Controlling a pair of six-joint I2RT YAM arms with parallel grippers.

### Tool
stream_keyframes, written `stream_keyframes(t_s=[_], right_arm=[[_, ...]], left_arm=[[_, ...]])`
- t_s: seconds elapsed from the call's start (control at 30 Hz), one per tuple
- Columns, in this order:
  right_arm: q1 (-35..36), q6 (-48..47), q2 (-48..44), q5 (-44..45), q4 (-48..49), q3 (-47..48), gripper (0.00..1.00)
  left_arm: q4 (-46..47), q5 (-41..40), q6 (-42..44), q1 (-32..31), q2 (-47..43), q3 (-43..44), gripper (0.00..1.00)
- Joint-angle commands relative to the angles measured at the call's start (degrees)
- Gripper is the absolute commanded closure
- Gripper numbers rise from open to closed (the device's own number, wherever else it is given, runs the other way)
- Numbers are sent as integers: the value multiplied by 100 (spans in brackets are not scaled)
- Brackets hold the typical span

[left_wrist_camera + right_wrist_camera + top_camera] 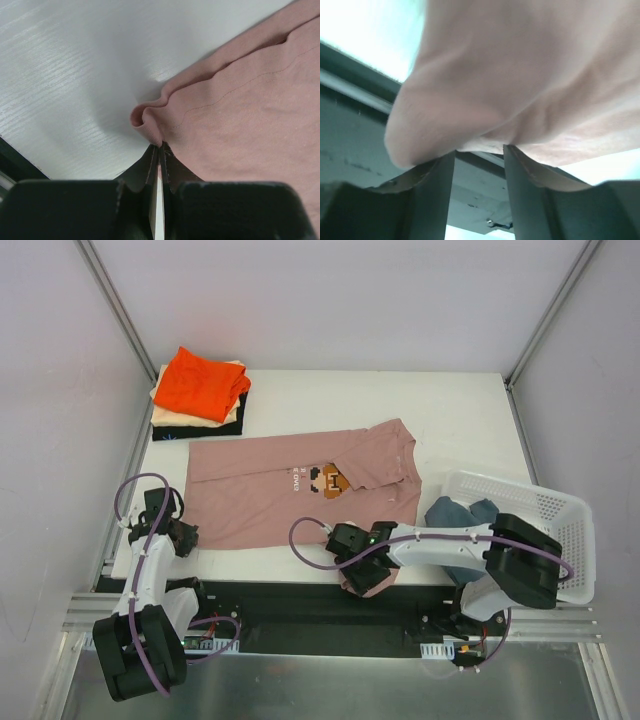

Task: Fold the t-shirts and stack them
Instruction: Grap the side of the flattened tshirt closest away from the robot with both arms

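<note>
The left gripper is clamping the pink t-shirt by its near corner, fingers together. Bunched hem is at the right gripper, and I can't tell its grip. The white mesh basket is sitting just beside that arm.

The right arm covers much of the blue t-shirt, and up close the pink t-shirt is blurred.
</note>
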Motion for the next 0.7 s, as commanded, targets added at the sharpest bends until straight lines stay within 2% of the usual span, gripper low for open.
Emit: stream_keyframes(t_s=[0.0, 0.13, 0.17, 0.2, 0.27, 0.3, 0.53, 0.67], right_arm=[[-15, 579, 215, 1181, -169, 330, 57], [-15, 791, 365, 1516, -178, 444, 61], [-23, 809, 417, 1568, -204, 480, 70], [-15, 809, 505, 1577, -222, 506, 83], [-15, 774, 523, 1481, -265, 515, 90], [-15, 765, 454, 1455, -283, 498, 99], [-93, 572, -153, 1463, -714, 489, 99], [-524, 291, -442, 1437, -943, 612, 99]], left_arm=[[66, -9, 76, 49, -79, 27, 100], [75, -27, 67, 40, -88, 35, 100], [75, -35, 76, 32, -79, 44, 100], [75, -35, 84, 40, -88, 44, 100], [75, -27, 85, 40, -97, 53, 100], [66, -27, 85, 40, -97, 53, 100], [75, 105, 67, 40, -158, 62, 100], [58, 167, 41, 40, -255, 97, 100]])
